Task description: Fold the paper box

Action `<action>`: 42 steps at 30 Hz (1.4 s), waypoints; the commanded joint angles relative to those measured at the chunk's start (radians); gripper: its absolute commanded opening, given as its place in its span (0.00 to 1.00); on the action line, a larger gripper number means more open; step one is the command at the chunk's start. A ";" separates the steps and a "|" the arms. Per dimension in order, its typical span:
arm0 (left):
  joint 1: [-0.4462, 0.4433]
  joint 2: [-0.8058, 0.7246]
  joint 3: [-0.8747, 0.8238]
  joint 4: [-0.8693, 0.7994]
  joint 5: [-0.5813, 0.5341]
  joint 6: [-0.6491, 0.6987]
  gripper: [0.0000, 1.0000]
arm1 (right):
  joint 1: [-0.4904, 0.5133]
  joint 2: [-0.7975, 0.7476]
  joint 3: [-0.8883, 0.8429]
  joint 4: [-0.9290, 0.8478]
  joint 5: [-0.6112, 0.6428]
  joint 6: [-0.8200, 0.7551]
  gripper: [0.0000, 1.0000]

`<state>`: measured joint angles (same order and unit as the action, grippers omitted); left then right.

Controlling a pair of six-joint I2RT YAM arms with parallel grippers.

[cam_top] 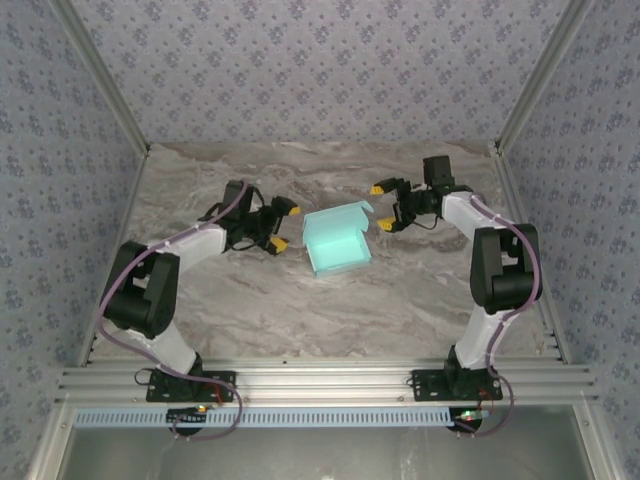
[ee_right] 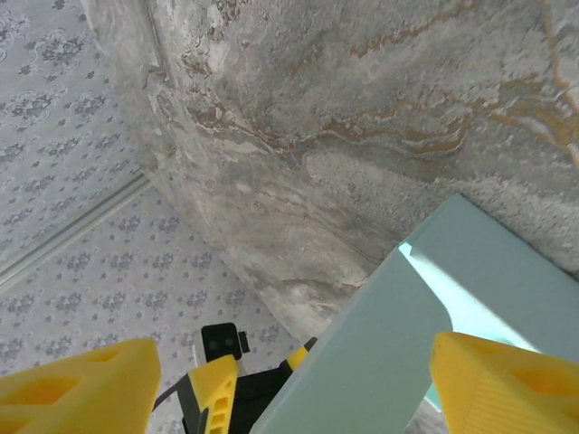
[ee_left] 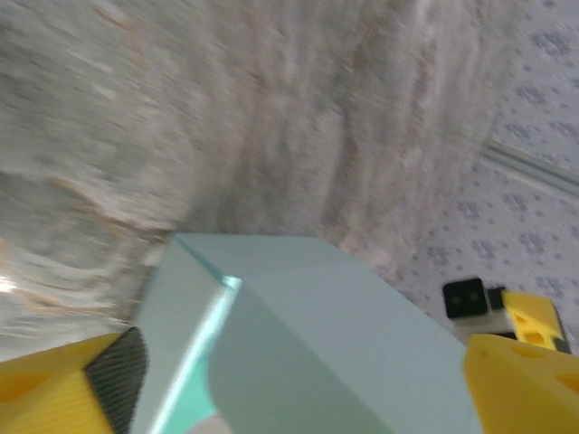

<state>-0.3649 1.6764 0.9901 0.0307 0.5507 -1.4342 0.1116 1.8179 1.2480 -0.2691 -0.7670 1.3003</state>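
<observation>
From above, the paper box [cam_top: 337, 243] sits on the bench [cam_top: 250, 300] between your left jaws and right jaws, both open and empty. Left wrist: thin card, likely light and bendy. Right wrist: a flap edge is near; pinch there, softly.

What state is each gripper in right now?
Left gripper: jaws open, holding nothing, beside the paper box.
Right gripper: jaws open, holding nothing, on its other side.

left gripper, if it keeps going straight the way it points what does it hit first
Most likely the paper box. The left gripper points at the box's left side, and its wrist view shows the box dead ahead between the open jaws. Nothing seems to lie between them.
</observation>
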 commanded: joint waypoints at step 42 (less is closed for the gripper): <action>-0.011 -0.040 0.021 -0.119 0.086 0.061 0.96 | 0.091 -0.055 -0.071 -0.013 -0.007 0.039 0.83</action>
<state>-0.3668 1.7184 1.0279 0.0731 0.6132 -1.4700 0.2073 1.7813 1.1488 -0.2169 -0.7818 1.3827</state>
